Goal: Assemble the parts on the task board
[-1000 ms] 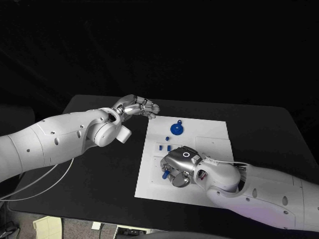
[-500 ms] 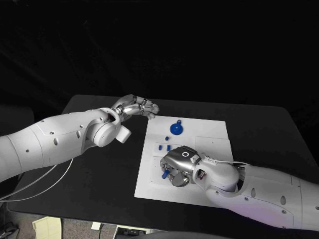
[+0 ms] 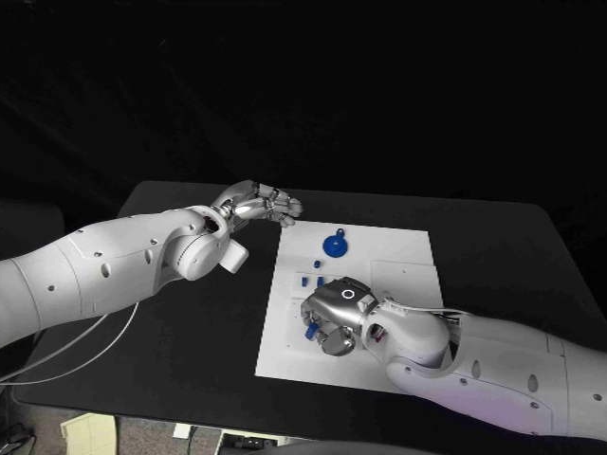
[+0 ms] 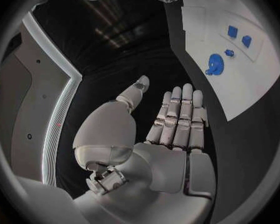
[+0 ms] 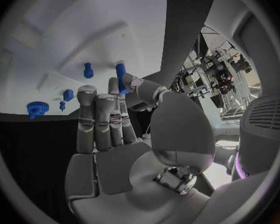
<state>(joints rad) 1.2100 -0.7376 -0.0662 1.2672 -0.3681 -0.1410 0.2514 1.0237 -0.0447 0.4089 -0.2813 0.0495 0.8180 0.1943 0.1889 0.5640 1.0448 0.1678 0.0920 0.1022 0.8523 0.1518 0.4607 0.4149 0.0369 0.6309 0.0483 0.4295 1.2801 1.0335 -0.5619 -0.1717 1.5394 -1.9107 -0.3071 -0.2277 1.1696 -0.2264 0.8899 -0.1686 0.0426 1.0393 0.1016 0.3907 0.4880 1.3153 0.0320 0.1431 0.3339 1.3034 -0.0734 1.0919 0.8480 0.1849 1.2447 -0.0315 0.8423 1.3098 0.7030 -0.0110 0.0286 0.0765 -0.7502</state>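
The white task board lies in the middle of the black table. My right hand hovers over its near left part and pinches a blue peg between thumb and a finger; the right wrist view shows that peg at the fingertips. A second blue peg stands on the board beyond it. A blue gear sits at the board's far left, with small blue blocks nearer. My left hand hangs over the table beyond the board's far left corner, fingers straight, holding nothing.
Black table surrounds the board on all sides. The left wrist view shows the gear and two blue blocks on the board, with a tiny blue piece between them.
My right hand with the peg has shifted slightly left and farther over the board. The left arm has stayed still.
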